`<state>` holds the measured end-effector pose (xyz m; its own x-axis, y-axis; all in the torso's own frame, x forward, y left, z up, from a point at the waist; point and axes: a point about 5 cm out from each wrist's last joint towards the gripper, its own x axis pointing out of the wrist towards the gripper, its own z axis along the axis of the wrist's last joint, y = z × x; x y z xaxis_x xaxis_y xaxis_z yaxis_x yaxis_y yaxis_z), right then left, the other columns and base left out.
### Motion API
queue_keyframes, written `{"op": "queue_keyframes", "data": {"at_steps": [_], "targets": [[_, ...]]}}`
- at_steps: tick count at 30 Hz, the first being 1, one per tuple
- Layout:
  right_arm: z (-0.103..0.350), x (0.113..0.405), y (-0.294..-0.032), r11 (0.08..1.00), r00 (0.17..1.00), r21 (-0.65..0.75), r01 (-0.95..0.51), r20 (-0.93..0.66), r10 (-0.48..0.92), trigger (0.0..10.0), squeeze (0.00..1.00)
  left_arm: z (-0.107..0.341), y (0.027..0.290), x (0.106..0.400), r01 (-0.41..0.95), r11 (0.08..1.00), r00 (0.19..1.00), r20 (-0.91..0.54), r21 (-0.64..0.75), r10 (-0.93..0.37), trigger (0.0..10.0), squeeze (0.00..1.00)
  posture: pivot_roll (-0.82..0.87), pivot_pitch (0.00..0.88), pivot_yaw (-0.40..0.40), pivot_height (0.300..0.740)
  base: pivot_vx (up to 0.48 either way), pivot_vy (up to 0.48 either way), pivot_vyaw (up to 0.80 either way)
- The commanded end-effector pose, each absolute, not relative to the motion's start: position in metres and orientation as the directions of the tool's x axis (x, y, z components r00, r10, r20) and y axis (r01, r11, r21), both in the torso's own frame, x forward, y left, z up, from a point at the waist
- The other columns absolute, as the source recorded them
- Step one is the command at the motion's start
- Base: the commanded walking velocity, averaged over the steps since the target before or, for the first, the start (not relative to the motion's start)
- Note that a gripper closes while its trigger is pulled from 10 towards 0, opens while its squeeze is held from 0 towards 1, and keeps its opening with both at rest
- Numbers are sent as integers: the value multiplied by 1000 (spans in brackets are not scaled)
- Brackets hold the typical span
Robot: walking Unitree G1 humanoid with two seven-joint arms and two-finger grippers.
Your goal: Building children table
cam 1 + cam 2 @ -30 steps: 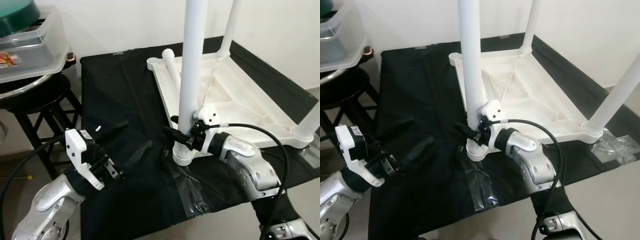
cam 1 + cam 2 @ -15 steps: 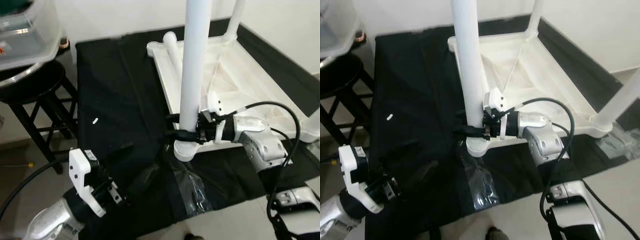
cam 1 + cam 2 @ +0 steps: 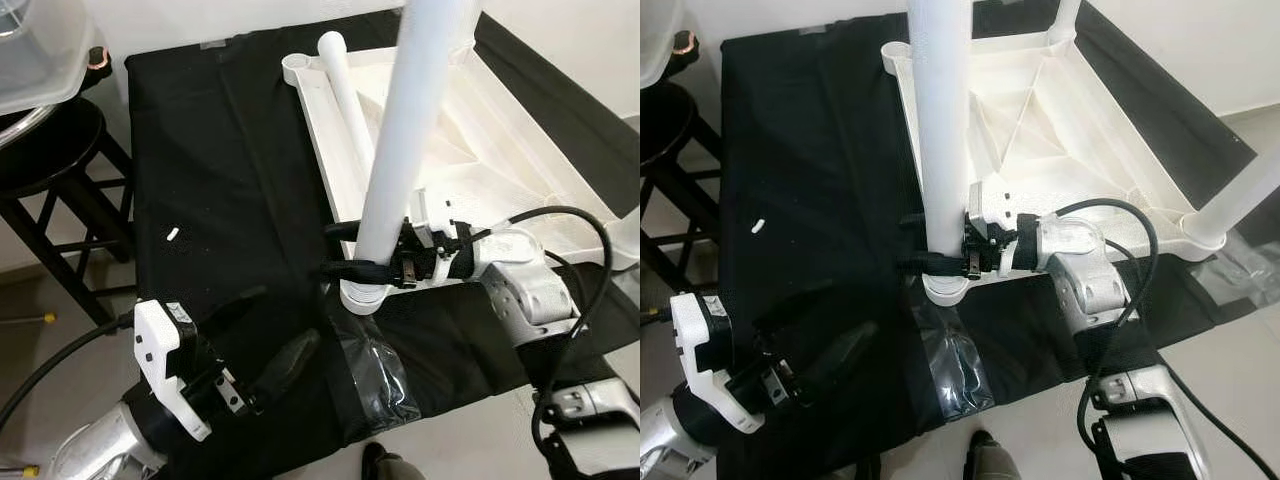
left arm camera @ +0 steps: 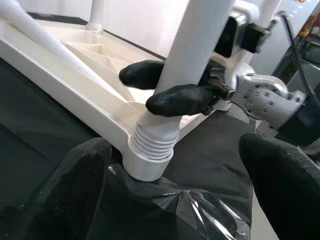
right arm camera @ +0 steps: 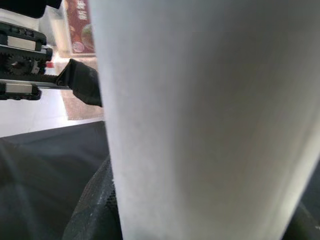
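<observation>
From the head camera, a white plastic table top lies upside down on a black cloth. At its near corner a white leg stands in the socket, leaning a little away from upright. The right gripper has one black finger on each side of this leg just above the socket, clamped on it. A loose leg lies along the table top's left rim. A clear plastic bag lies on the cloth just in front of the socket. The left gripper hangs over the cloth left of the bag, its fingers spread apart and holding nothing. A black stool stands left of the cloth, bearing a clear plastic tub. A small white scrap lies on the cloth, left of the table top.

The left wrist camera shows its own two fingertips wide apart, with the ribbed foot of the leg in the socket between them and the right gripper's fingers closed round the leg above.

The right wrist camera has the white leg close up, with black cloth beside it.
</observation>
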<state>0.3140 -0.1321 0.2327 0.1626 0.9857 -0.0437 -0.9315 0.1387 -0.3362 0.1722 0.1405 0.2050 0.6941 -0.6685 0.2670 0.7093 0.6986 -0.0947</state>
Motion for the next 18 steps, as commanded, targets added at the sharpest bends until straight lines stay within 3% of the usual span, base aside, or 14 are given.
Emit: {"op": "queue_keyframes", "data": {"at_steps": [1, 2, 5, 7, 9, 10, 11, 12, 14, 15, 18], "targets": [[189, 314, -139, 255, 292, -199, -946, -183, 939, 10000, 0, 206, 141, 168, 713, 695, 693, 246, -94, -678, 10000, 0, 84, 391, 0, 740, 0, 0, 0], [187, 312, -140, 347, 378, -181, -920, -176, 909, 10000, 0, 206, 141, 168, 711, 697, 695, 245, -96, -676, 10000, 0, 84, 391, -2, 740, 0, 0, 0], [185, 311, -141, 403, 429, -165, -900, -171, 887, 10000, 0, 206, 141, 168, 709, 698, 697, 244, -97, -674, 10000, 0, 81, 392, -3, 740, 0, 0, 0], [183, 308, -145, 570, 586, -134, -810, -163, 794, 10000, 0, 206, 142, 168, 707, 701, 700, 244, -98, -672, 10000, 0, 70, 391, -3, 740, 0, 0, 0], [183, 308, -145, 570, 586, -134, -810, -163, 794, 10000, 0, 206, 142, 168, 707, 701, 700, 244, -98, -672, 10000, 0, 70, 391, -3, 740, 0, 0, 0], [181, 308, -149, 705, 712, -107, -701, -164, 683, 10000, 0, 206, 142, 168, 706, 701, 700, 243, -99, -671, 10000, 0, 68, 390, -2, 740, 0, 0, 0], [181, 308, -149, 705, 712, -107, -701, -164, 683, 10000, 0, 206, 142, 168, 706, 701, 700, 243, -99, -671, 10000, 0, 68, 390, -2, 740, 0, 0, 0], [177, 305, -153, 845, 846, -107, -524, -174, 503, 10000, 0, 206, 143, 169, 707, 701, 700, 244, -97, -672, 10000, 0, 58, 388, -4, 740, 0, 0, 0], [177, 305, -153, 845, 846, -107, -524, -174, 503, 10000, 0, 206, 143, 169, 707, 701, 700, 244, -97, -672, 10000, 0, 58, 388, -4, 740, 0, 0, 0], [170, 291, -141, 903, 899, -93, -419, -181, 398, 10000, 0, 207, 144, 172, 708, 701, 697, 247, -89, -673, 10000, 0, 55, 382, -2, 740, 0, 0, 0], [165, 274, -119, 937, 928, -62, -345, -171, 330, 10000, 0, 222, 151, 186, 706, 707, 685, 295, -45, -666, 10000, 0, 55, 360, 8, 740, 0, 0, 0]]}}
